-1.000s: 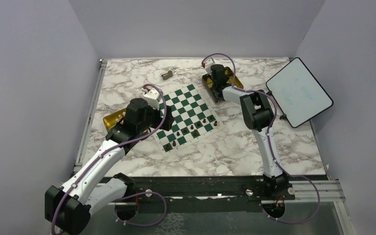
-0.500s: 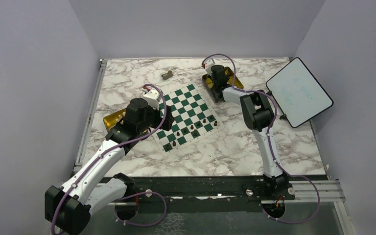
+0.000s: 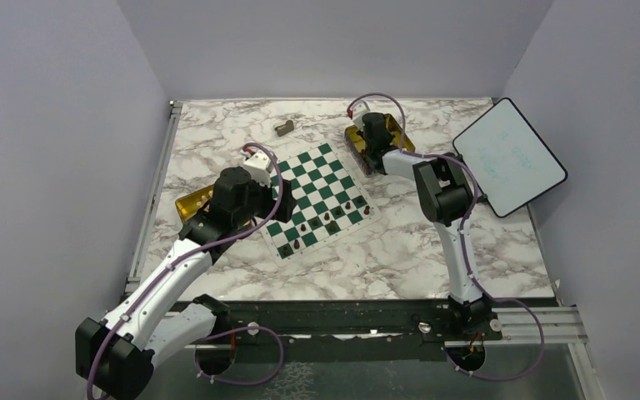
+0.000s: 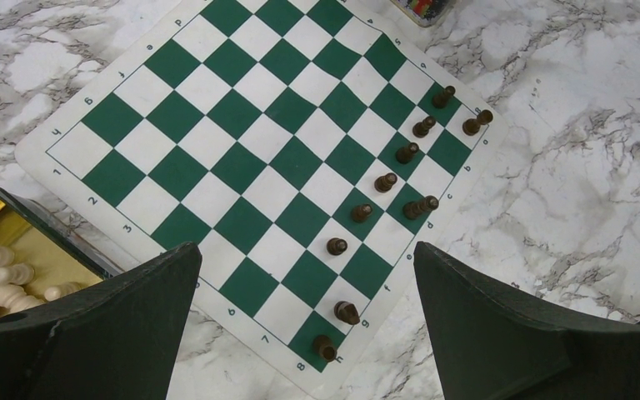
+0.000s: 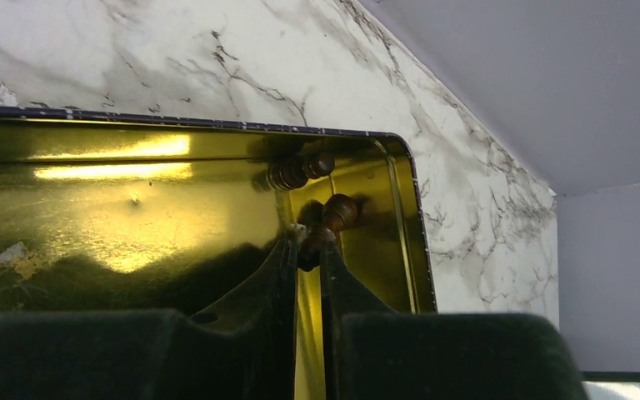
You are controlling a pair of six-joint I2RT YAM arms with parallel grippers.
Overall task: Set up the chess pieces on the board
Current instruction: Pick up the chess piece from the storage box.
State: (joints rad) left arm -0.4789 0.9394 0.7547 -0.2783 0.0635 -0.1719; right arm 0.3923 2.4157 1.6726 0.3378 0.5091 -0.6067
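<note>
"So, which arm was nearer the next piece?"

"Over the board (image 3: 317,179), the left gripper (image 4: 304,250) hung wide open. Inside the far gold tin (image 5: 133,200), the right gripper (image 5: 307,242) pinched a dark brown chess piece (image 5: 337,212), long axis running straight ahead of its fingertips, head away."

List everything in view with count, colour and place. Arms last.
board: one, green and white, mid-table.
board pieces: ten, dark brown, near one edge of the board.
right tin: one, gold, beyond the board's right corner.
loose piece: one, dark brown, lying in the right tin.
held piece: one, dark brown, in the right tin.
left tin: one, gold, left of the board.
cream pieces: several, in the left tin.
block: one, grey-tan, far side.
panel: one, white, black-rimmed, right edge.
table: one, marbled white.
left gripper: open, above the board.
right gripper: shut on the held piece.
</note>
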